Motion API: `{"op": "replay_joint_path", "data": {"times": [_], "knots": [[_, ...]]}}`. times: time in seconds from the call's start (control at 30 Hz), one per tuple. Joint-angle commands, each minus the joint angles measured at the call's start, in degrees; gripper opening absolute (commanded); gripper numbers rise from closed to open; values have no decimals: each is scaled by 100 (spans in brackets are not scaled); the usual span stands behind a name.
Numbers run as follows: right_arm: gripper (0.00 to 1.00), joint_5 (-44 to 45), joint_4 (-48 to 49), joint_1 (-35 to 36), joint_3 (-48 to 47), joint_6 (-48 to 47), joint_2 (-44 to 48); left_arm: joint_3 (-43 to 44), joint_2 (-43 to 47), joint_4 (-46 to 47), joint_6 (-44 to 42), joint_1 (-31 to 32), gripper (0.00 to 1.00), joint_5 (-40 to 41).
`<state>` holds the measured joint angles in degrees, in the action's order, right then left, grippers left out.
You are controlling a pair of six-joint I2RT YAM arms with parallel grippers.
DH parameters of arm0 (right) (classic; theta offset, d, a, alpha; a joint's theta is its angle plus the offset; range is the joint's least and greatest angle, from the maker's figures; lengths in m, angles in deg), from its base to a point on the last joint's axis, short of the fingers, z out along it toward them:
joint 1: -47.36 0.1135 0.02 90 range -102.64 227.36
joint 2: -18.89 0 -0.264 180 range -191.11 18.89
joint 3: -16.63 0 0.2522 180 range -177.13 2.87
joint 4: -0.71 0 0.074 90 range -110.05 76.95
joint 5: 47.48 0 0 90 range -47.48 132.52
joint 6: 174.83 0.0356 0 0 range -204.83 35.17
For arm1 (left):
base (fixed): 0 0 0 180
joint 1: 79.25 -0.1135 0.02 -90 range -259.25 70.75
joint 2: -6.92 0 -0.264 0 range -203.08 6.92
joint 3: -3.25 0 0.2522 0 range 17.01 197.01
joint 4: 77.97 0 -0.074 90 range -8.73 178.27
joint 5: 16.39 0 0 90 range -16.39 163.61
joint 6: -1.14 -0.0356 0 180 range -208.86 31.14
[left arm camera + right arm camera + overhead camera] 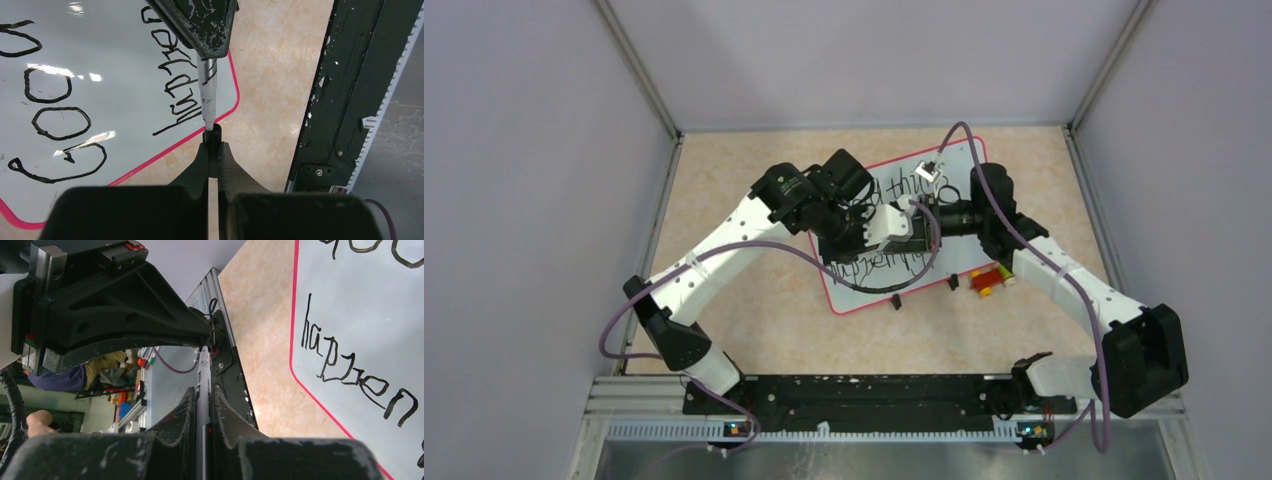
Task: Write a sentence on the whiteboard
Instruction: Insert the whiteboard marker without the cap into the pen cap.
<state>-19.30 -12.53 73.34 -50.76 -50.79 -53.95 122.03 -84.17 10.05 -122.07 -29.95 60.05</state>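
The whiteboard (959,160) lies flat on the table, red-framed, with the black handwritten sentence (879,268) partly hidden under both arms. The letters "Good" (55,125) and "happening" (182,85) show in the left wrist view, and "happen" (350,375) in the right wrist view. Both grippers meet above the board's near half. My left gripper (214,147) is shut on a black marker cap (212,136). My right gripper (202,390) is shut on the silver-white marker (202,375). The marker's (207,90) narrow end runs into the cap.
Small red, yellow and orange items (989,278) lie beside the board's near right corner. Two black feet (896,300) stick out from its near edge. The black base rail (864,395) runs along the table's near edge. Grey walls enclose the sides and back.
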Motion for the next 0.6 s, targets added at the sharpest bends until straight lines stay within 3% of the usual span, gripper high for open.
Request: {"op": "replay_joint_path", "data": {"times": [0.0, 0.37, 0.57], "knots": [[0, -7, 147, 74, -280, -106, -9, 323, -85, 127, 100, 71, 0, -190], [0, 233, 91, 175, -286, -192, -89, 687, -313, 294, 246, 98, 0, -525], [0, 198, 531, 175, -186, 110, -93, 915, -437, 413, 322, 98, 0, -632]]}}
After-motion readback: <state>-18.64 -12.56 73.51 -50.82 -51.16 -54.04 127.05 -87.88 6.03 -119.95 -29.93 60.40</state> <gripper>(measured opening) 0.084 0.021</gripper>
